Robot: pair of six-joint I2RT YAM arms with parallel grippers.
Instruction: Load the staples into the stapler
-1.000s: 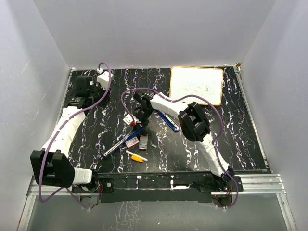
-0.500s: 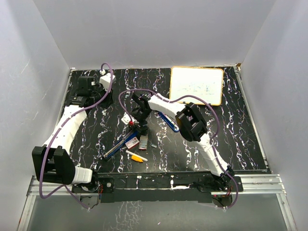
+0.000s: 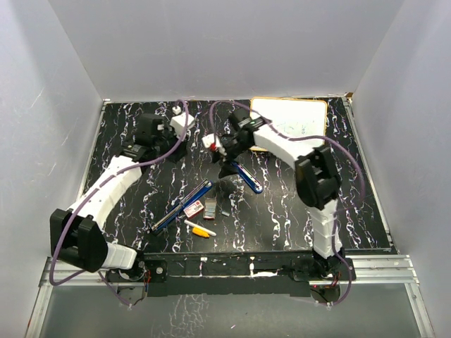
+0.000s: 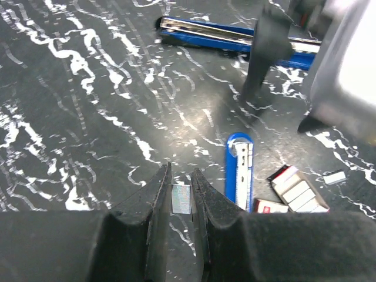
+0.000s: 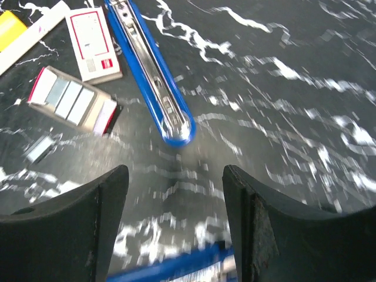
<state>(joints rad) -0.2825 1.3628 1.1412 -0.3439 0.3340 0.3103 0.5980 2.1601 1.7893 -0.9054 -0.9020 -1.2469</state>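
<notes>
Nearest the arm bases, the marker [image 3: 199, 229] lies just on the near side of the stapler [image 5: 150, 70] and is judged to play no part in the job. The stapler is laid flat on the table [image 3: 127, 204] with its metal channel turned up and uncovered. This is judged to be the loading position, since a strip could be dropped straight in.

Just beside the stapler, on the right arm's side, the box [image 5: 94, 44] and its pulled-out tray [image 5: 73, 103] are set down. 1 loose strip [image 5: 40, 148] lies a little further out on that side. The staples are thus kept close to the channel.

Beyond the stapler's blue tip, the right gripper [image 5: 175, 176] is held above the table, its fingers spread wide with nothing between them. A second blue piece [image 3: 248, 177] lies just beside it, apparently untouched.

Further back from the stapler, on the left arm's side, the left gripper [image 4: 179, 173] is raised over bare table. Its fingers are pinched on 1 short silvery strip [image 4: 181, 198], a hold judged to be meant for carrying that strip to the channel. Whether the channel is already filled cannot be told.

Farthest from the stapler, at the back right, a whiteboard [image 3: 287, 125] is left out of the way.
</notes>
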